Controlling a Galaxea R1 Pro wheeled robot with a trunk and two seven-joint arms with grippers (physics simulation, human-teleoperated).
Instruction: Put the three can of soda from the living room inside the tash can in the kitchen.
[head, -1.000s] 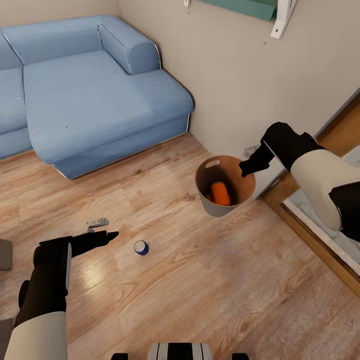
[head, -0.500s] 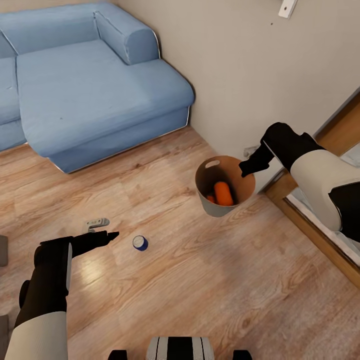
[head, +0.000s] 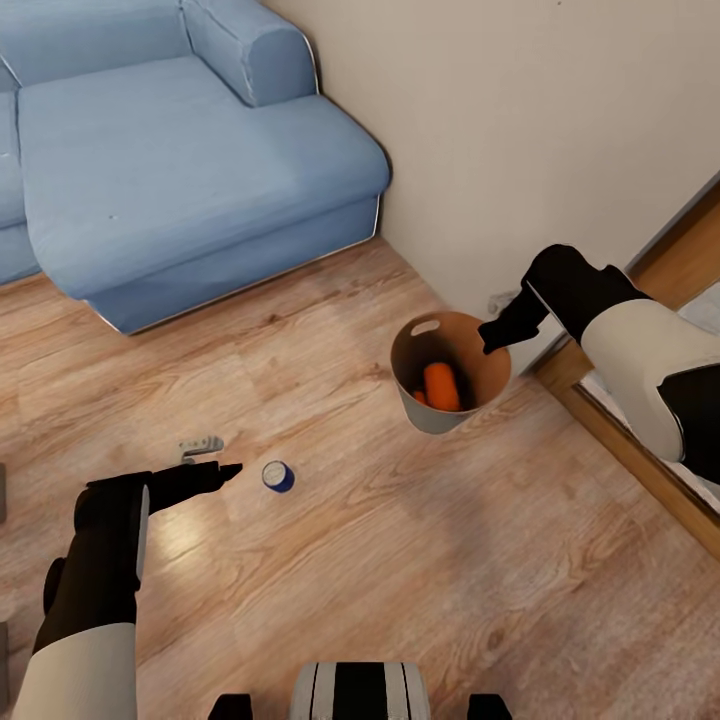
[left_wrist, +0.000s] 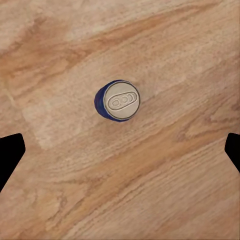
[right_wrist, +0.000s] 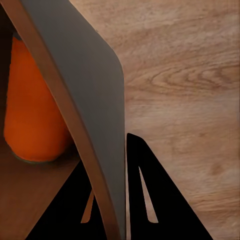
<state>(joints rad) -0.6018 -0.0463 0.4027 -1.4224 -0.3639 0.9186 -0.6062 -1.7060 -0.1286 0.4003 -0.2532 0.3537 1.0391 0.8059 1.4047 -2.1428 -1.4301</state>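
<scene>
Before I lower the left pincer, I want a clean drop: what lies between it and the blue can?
Nothing: in the left wrist view only bare wood floor surrounds the upright blue can, centred between the open pincer's fingers.

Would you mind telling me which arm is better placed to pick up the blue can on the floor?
Left. The left claw is open right beside the upright blue can, while the right claw is clamped on the bin rim.

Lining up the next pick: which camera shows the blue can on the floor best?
The left wrist view: the blue can stands upright on the wood floor, seen top-down between the open fingers. The head view shows it small, just ahead of the left gripper.
</scene>
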